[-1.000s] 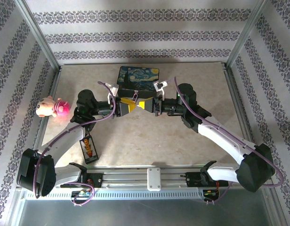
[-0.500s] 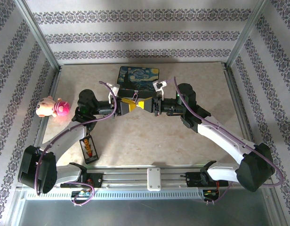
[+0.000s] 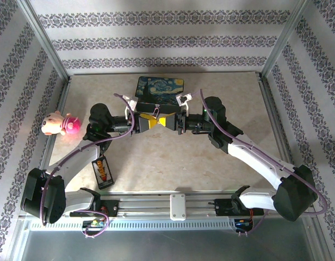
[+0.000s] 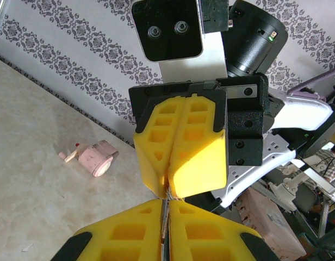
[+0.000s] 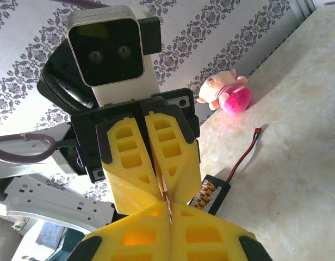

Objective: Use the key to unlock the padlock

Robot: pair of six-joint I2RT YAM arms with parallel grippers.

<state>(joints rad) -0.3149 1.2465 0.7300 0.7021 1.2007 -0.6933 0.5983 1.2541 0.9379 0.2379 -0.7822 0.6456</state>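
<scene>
Two grippers, tip to tip above the table (image 3: 173, 163).

Left gripper (image 3: 152, 121): yellow fingers (image 5: 129, 157) brought together with only a thin seam between them, tips nipping a brass-coloured sliver (image 5: 165, 187).

Right gripper (image 3: 163, 120): yellow fingers (image 4: 197, 147) pressed flat against each other, seam closed, tips meeting the same sliver.

Sliver: thin, seen edge-on, sited exactly where the two sets of tips meet. Whether it is the padlock or the key cannot be told.

Starry-night box (image 3: 162, 88): just beyond the meeting tips, on the far side from the arm bases.

Flat black-and-orange device (image 3: 103, 170): lying on the table back along the left arm, well apart from the tips.

Pink plush toy (image 3: 60, 123): farthest out on the left gripper's side, at the table's edge.
</scene>
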